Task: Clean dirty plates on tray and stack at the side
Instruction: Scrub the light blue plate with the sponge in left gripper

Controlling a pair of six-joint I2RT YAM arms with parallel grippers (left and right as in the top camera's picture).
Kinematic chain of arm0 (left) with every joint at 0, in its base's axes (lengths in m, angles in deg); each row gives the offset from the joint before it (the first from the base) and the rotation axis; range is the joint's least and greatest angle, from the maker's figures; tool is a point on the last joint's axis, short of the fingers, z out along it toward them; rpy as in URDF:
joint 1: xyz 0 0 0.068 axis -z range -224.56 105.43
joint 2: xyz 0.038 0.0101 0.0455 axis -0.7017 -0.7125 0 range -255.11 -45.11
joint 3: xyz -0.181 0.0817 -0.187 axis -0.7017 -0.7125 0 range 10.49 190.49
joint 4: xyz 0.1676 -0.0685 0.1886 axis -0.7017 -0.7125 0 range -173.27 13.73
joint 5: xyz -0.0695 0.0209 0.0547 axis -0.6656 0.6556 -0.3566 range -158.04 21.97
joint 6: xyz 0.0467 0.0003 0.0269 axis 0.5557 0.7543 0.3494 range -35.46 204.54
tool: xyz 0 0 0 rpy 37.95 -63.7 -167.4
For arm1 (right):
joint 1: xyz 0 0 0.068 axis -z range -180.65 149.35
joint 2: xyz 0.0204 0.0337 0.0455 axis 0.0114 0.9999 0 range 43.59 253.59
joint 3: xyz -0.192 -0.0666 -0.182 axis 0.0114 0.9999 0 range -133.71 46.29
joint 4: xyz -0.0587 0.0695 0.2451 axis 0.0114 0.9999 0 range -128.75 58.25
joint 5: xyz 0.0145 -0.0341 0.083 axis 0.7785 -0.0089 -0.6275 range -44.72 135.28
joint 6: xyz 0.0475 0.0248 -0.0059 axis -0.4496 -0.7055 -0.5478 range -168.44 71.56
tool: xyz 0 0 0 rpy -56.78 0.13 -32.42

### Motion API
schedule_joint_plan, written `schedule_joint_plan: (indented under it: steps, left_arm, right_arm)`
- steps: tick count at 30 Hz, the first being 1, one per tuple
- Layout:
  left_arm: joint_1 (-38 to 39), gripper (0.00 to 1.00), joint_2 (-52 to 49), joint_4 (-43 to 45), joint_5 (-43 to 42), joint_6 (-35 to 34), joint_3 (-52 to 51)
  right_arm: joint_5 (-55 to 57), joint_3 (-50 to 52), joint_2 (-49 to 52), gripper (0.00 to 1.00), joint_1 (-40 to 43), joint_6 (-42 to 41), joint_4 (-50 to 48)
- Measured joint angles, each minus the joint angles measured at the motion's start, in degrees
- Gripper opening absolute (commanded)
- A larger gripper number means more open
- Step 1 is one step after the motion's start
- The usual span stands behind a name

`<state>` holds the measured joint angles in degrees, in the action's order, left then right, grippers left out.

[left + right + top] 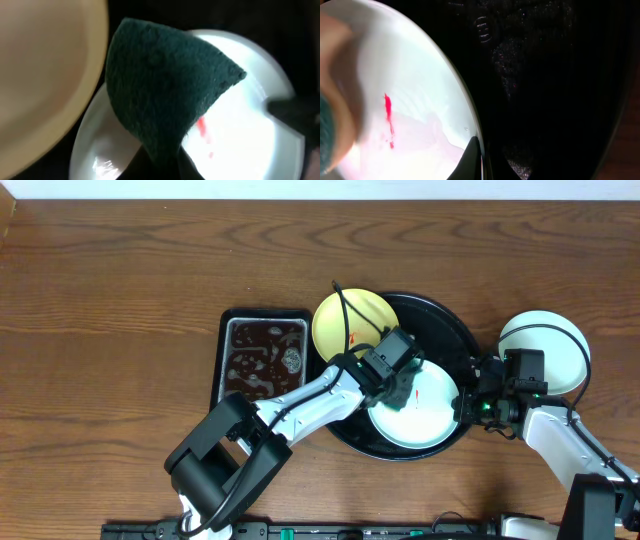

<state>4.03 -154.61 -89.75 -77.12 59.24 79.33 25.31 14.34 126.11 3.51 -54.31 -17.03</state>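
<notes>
On the black tray (445,312), my left claw (400,392) grasps a green pad (165,85) over the mint plate (432,422) — its red smear (387,112) unscrubbed — right claw (468,406) clenched at its rim; the yellow plate (345,315) waits smeared, and one white plate (552,345) sits aside on the bench (100,330).
</notes>
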Motion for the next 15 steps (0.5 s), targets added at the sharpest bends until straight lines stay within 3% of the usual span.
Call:
schedule_joint_plan:
  steps: [8,15]
  left_arm:
    - [2.14,0.08,-2.62,9.25,-1.31,-2.12,0.57]
    - [3.96,0.08,-6.67,7.08,-1.79,-3.21,2.27]
  right_arm:
    - [-0.04,0.04,0.0,0.01,0.0,0.0,-0.09]
    - [-0.04,0.04,0.0,0.01,0.0,0.0,-0.11]
